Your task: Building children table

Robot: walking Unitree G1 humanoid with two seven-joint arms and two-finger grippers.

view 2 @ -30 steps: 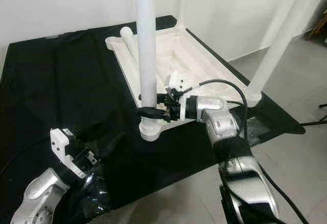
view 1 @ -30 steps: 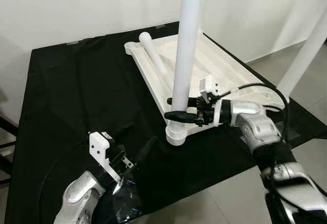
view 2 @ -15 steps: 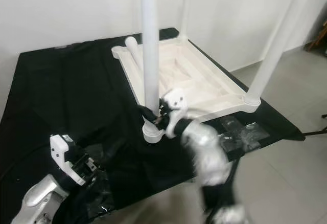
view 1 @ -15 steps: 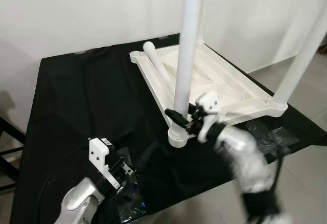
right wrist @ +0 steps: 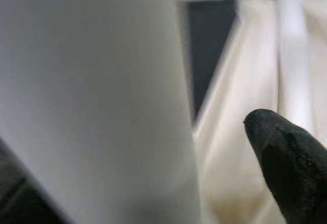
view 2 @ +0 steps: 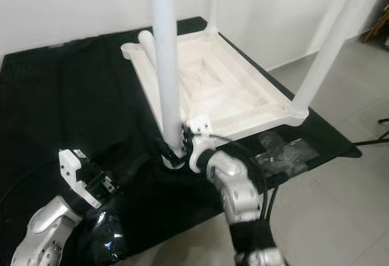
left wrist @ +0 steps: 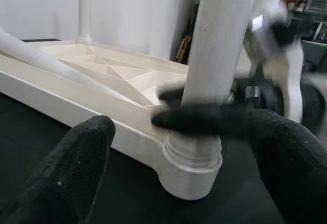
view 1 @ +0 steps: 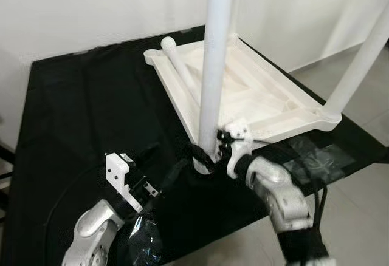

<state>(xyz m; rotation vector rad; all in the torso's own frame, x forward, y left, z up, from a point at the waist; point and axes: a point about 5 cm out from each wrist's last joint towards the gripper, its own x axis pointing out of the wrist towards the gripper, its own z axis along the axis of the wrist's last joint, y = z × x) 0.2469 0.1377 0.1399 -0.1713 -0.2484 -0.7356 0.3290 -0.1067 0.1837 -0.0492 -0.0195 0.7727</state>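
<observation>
The right gripper [view 1: 205, 152] is open around the near leg [view 1: 214, 65] low down, just above its socket in the upside-down table top [view 1: 255, 96]. The left gripper [view 1: 146, 188] waits near that corner with fingers wide apart. Three legs stand up. One loose leg [view 1: 182, 71] lies on the table top, so I think one leg is left.

The upturned tabletop [view 1: 243, 90] lies on the cloth [view 1: 79, 114]; a loose leg [view 1: 182, 71] rests in it, three legs stand at its corners
</observation>
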